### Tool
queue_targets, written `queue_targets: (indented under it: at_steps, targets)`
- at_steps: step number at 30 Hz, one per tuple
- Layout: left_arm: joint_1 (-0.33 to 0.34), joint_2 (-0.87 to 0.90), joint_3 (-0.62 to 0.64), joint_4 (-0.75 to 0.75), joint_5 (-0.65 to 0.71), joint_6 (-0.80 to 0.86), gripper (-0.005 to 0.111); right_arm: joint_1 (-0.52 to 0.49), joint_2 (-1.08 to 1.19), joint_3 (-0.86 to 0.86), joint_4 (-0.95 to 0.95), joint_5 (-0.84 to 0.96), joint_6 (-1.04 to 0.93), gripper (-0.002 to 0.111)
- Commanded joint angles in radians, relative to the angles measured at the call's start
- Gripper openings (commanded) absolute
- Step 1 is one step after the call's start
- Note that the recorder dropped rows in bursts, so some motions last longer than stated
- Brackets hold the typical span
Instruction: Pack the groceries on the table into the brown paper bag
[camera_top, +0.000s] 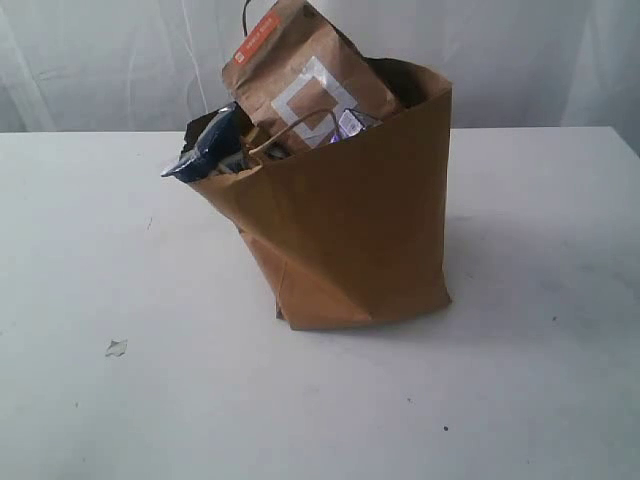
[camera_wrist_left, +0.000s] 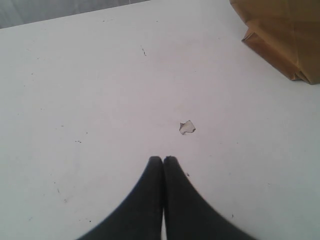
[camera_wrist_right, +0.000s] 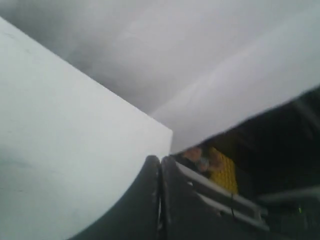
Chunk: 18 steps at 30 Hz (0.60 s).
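Far left of the table (camera_top: 80, 250) there's nothing but a little pale scrap (camera_top: 116, 347), looks like torn film or paper, not one of the groceries as far as I can tell. The left gripper (camera_wrist_left: 163, 161) hangs over bare tabletop just short of that scrap, fingers pressed together with nothing between them.

Middle of the table is the bag (camera_top: 360, 230), standing but creased and leaning. The dark packet (camera_top: 205, 150) droops out over its left rim, the handle (camera_top: 290, 130) sits just beside it, and the pouch (camera_top: 300, 75) pokes up high out of the mouth. The other groceries I can't see, so I'd guess they're down inside. No loose item shows on the table in any view.

Over on the right, the right gripper (camera_wrist_right: 160, 162) is also closed on nothing, and its camera looks past the table edge at the backdrop, so it's well away from the bag.

My read: packing is basically done and only the right arm is still moving. If anything's left, it's tidying, i.e. nudging the packet fully in so it doesn't slide out. That'd need the left gripper to open, come across to the rim and push gently, since the bag is already leaning and could tip
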Motion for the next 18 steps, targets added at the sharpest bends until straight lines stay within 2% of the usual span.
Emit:
queue_targets:
  at_steps: [1, 4, 9, 12, 16, 18]
  targets:
    - [0.001, -0.004, 0.004, -0.009, -0.004, -0.003, 0.000, -0.234, 0.013, 0.067, -0.064, -0.071, 0.228, 0.000]
    - [0.001, -0.004, 0.004, -0.009, -0.004, -0.003, 0.000, -0.387, 0.028, 0.108, 0.045, -0.086, 0.328, 0.000]
    - [0.001, -0.004, 0.004, -0.009, -0.004, -0.003, 0.000, -0.549, -0.010, 0.212, 0.391, -0.102, 0.123, 0.000]
    - [0.001, -0.004, 0.004, -0.009, -0.004, -0.003, 0.000, -0.591, -0.108, 0.320, 0.428, -0.209, 0.143, 0.000]
    - [0.001, -0.004, 0.004, -0.009, -0.004, -0.003, 0.000, -0.602, -0.352, 0.513, 0.409, -0.525, 0.181, 0.000]
    - [0.001, -0.004, 0.004, -0.009, -0.004, -0.003, 0.000, -0.602, -0.466, 0.585, 0.409, -0.616, 0.181, 0.000]
